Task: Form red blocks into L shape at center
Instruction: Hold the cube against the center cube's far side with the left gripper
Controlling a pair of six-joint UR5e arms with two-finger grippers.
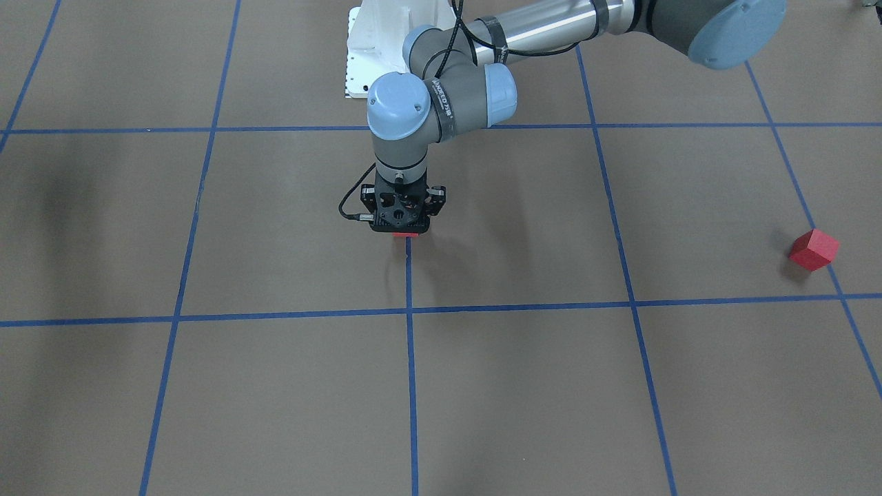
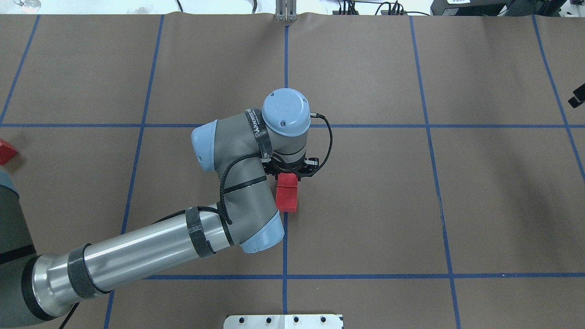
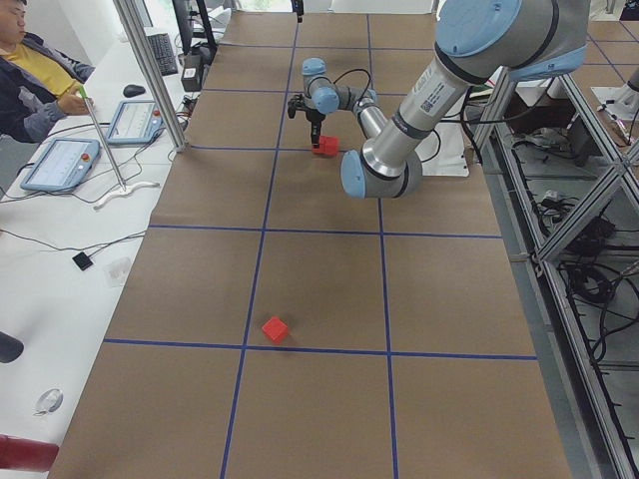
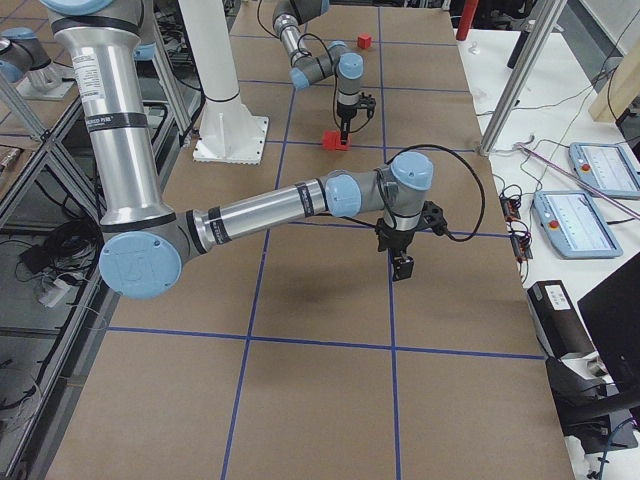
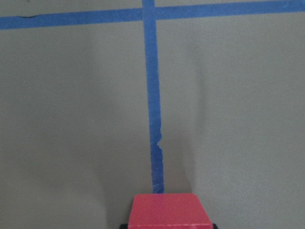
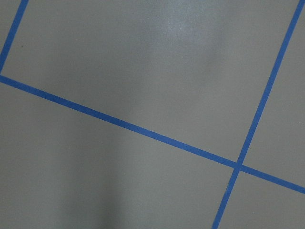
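My left gripper [image 2: 289, 172] points straight down at the center of the brown surface [image 2: 365, 201]. It is shut on a red block [image 2: 289, 180], low over the blue grid line. The left wrist view shows this block [image 5: 169, 210] between dark fingertips. Only a red sliver [image 1: 405, 235] shows in the front view. A second red block [image 2: 286, 201] lies right against it on the robot's side. The third red block [image 1: 814, 249] [image 2: 5, 151] lies far off on the robot's left. My right gripper [image 4: 401, 266] hangs over bare surface; I cannot tell if it is open or shut.
The white robot base [image 1: 375, 52] stands at the table's near edge. The left arm's wrist [image 2: 237, 183] hangs over the blocks' left side. Blue tape lines [image 6: 143, 131] cross the surface under the right wrist. An operator [image 3: 35, 75] sits beside the table.
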